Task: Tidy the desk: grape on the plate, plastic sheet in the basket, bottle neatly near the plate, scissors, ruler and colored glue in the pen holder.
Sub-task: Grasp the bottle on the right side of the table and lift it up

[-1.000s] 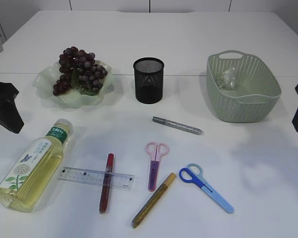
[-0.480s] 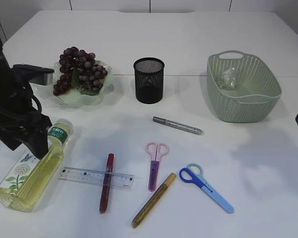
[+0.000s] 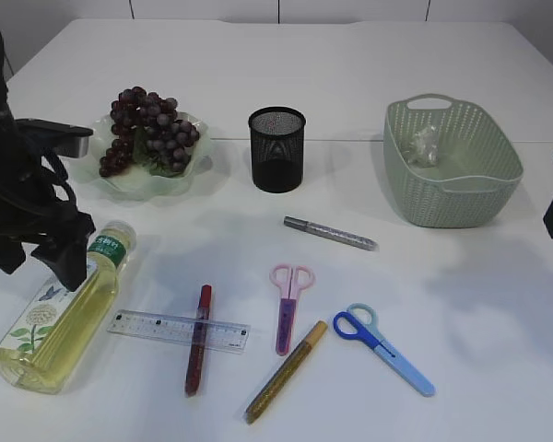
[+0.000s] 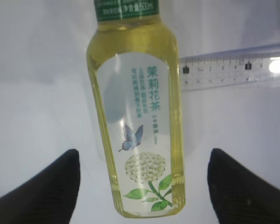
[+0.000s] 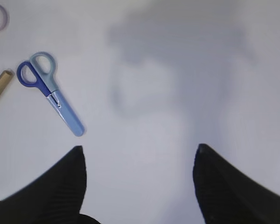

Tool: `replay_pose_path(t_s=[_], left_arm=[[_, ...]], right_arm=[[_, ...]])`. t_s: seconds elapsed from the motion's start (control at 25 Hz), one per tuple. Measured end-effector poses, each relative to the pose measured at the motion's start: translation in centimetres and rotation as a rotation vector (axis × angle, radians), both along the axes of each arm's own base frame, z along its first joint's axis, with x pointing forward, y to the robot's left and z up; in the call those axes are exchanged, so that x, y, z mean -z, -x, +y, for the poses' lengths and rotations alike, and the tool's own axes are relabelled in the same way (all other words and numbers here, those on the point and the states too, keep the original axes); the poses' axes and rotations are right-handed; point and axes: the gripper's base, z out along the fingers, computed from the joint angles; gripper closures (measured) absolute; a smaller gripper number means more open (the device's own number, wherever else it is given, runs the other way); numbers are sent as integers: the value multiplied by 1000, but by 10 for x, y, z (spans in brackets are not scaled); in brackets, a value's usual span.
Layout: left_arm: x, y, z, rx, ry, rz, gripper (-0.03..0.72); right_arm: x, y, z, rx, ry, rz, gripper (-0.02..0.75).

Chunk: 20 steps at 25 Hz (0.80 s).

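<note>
Hovering over the bottle (image 4: 136,121) lying on the tabletop (image 3: 369,74), the left hand (image 4: 142,186) has its fingers spread wide on either side of it, not touching. The right hand (image 5: 137,182) hangs apart over bare tabletop near the blue scissors (image 5: 49,91). Grapes (image 3: 146,129) sit on the plate (image 3: 83,152); ruler (image 3: 177,330), glue sticks (image 3: 197,339) and pink scissors (image 3: 288,306) lie loose before the pen holder (image 3: 276,149).

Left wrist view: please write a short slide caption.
Open left end effector poised over the lying tea bottle, a clear ruler beside it.
</note>
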Motion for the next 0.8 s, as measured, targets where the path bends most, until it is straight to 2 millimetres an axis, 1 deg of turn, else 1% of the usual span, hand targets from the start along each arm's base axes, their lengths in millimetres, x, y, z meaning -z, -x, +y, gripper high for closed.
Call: replay_pose_path(t_s=[0.16,0.44,0.72,0.8], left_arm=[[9,-4,-1,-11,-5,10,68],[35,-9,-2,-14,-25,78,68],[46,-14,-4,-14,-26,73,69],[53,-15,-4,-14,-30,88,71]], right_arm=[[0,-1,0,2,-1,-15,186],[0,-2,0,2,-1,-18,187],[0,-2,0,2,-2,-20,187],[-1,-2,0,3,-2,-22,187]])
